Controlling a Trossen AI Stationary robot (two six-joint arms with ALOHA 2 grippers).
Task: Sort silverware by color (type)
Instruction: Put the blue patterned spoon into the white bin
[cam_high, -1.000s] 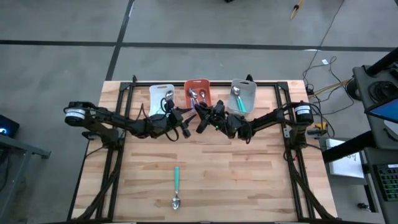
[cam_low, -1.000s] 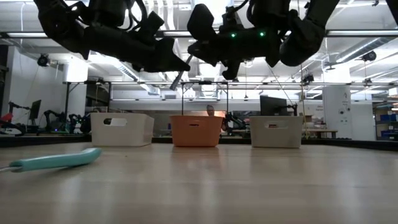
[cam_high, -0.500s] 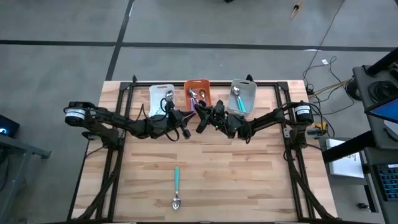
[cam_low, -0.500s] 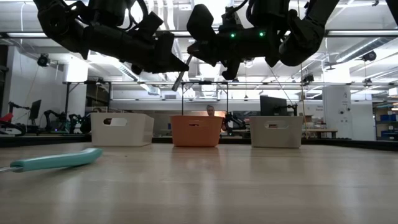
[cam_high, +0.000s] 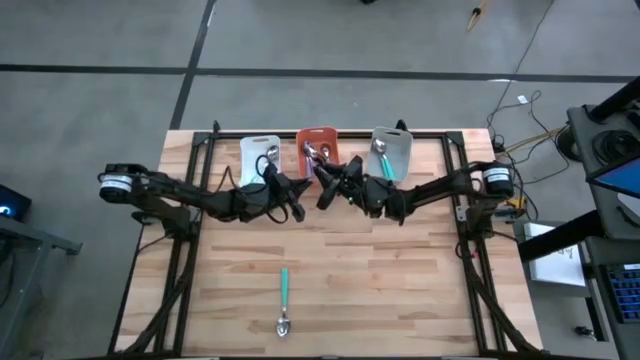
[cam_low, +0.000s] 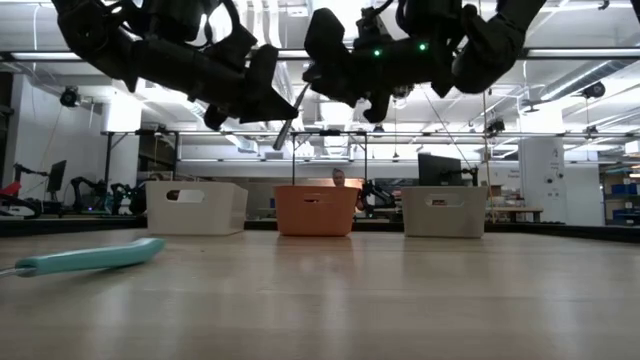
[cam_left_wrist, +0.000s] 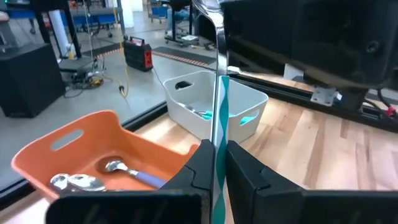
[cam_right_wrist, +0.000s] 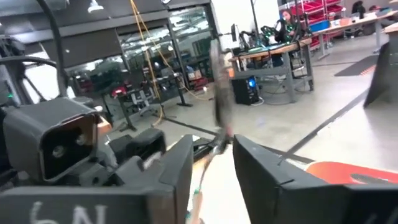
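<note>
A spoon with a teal handle (cam_left_wrist: 219, 118) and a metal neck hangs in the air in front of the bins, between my two grippers. My left gripper (cam_left_wrist: 217, 168) is shut on it and shows in the low view (cam_low: 262, 100) too. My right gripper (cam_right_wrist: 211, 165) is open. Its fingers stand on either side of the spoon's blurred metal end (cam_right_wrist: 217, 74); I cannot tell whether they touch it. A second teal spoon (cam_high: 284, 298) lies flat near the table's front edge. My left gripper pinches the spoon's teal handle (cam_left_wrist: 219, 140) between its two fingers. The fingers come about level from the table's left and lie across the handle. The spoon is lifted clear, steeply tilted, its metal end up toward my right gripper and its handle end (cam_low: 280, 142) below the fingers.
Three bins stand in a row at the far edge: white (cam_high: 260, 152), orange (cam_high: 318, 146) with several purple-handled spoons, and grey (cam_high: 392, 152) with teal ones. The wide wooden tabletop (cam_high: 400, 280) lies in front of them.
My left gripper has rolled about its own axis and shut on the spoon's handle. My right gripper has opened off the spoon. The spoon stays in the air at the same place.
</note>
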